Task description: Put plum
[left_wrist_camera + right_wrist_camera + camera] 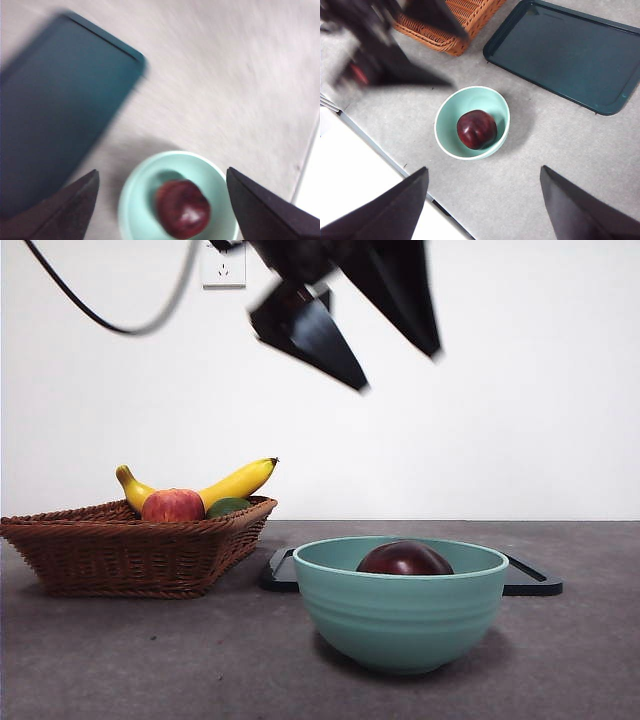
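The round, glossy, dark maroon plum [476,129] lay inside the pale green ceramic bowl [446,141], directly beneath the left gripper [162,187], which hung well above it with its two black jaws spread wide and nothing between them. In the front view that left gripper [400,365] showed as a large dark shape high over the bowl [400,615], touching neither bowl nor fruit, with a wide band of open air between its tips and the bowl's rim. The right gripper [485,175] was also well above the grey desk [560,150], released, its jaws far apart and empty; the bowl sat below and ahead of it, a stretch of bare desk lying between. Beyond the bowl from this gripper lay the flat dark teal rectangular tray [565,55], bare on its surface and just apart from the bowl. Beside the tray stood the brown woven wicker basket [130,550], which held a yellow banana [235,482], a red-orange apple [172,505] and a dark green fruit [228,506]. The desk edge ran close below the right gripper, with a white floor [355,170] past it.
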Robot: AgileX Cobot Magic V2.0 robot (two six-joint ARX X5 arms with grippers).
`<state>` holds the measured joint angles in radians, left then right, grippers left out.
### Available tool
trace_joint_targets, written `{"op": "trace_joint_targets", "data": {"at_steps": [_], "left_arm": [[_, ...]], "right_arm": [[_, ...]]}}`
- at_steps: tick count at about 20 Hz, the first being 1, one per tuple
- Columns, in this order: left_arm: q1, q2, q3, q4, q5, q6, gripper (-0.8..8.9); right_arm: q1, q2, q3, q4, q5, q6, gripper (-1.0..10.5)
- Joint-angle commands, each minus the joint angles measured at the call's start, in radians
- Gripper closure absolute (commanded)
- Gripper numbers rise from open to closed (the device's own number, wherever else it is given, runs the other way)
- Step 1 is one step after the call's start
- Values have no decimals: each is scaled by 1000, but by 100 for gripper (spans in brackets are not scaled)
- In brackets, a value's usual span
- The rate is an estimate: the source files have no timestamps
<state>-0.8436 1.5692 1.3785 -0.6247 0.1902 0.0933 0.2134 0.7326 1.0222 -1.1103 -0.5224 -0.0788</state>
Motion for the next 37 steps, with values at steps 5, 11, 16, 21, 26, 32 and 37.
{"op": "trace_joint_targets", "data": {"at_steps": [5, 11, 16, 21, 26, 32, 37], "left_arm": [[168, -181, 21, -45, 3, -29, 408], [321, -295, 3, -186, 63, -32, 408], [355, -421, -171, -198, 177, -43, 408], [352, -547, -391, -216, 399, -50, 408], [352, -573, -419, -300, 467, 0, 410], [352, -573, -419, -295, 467, 0, 410], [352, -573, -419, -295, 467, 0, 410]], "right_arm": [[3, 5, 19, 13, -1, 0, 590], [3, 5, 19, 38, -1, 0, 590], [3, 17, 19, 63, 0, 0, 590], [3, 59, 19, 63, -1, 0, 590], [8, 103, 19, 56, -1, 0, 590], [35, 116, 9, 39, -1, 1, 590], [67, 136, -58, 85, -1, 49, 591]]}}
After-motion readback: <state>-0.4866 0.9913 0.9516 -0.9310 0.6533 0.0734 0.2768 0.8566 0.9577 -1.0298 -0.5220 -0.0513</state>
